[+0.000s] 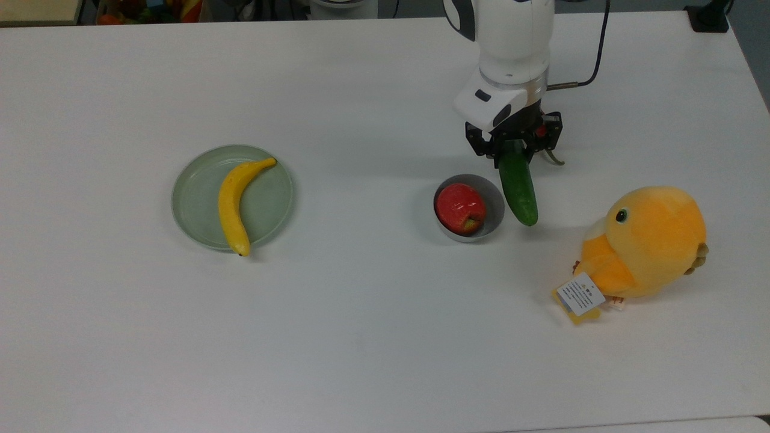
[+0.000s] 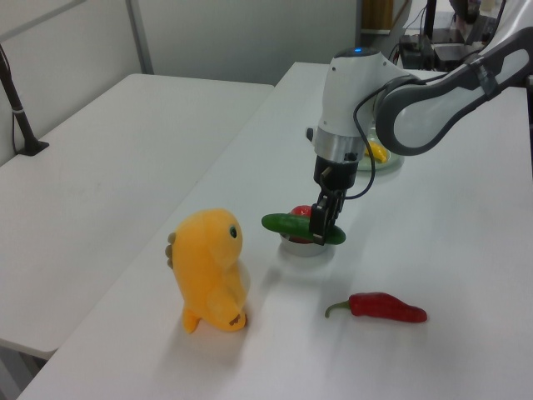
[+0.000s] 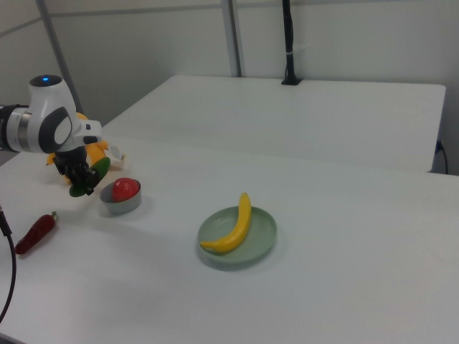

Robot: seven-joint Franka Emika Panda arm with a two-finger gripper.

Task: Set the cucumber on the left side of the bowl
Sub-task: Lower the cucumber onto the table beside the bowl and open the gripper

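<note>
Your end effector [image 1: 512,151] holds the cucumber off the white surface [image 1: 361,337], at the bowl's right in the top view.

Going down in size: the orange plush bird [image 1: 646,243] sits on the top view's right; the pale green flat plate [image 1: 192,213] with the yellow banana [image 1: 233,201] lies well apart on the top view's left. The fingers are clamped on one end of the smooth dark green cucumber [image 1: 521,191], which hangs just beside the small grey metallic bowl [image 1: 494,207] holding a red apple [image 1: 460,208]. The red chili pepper [image 2: 383,307] lies nearby.
</note>
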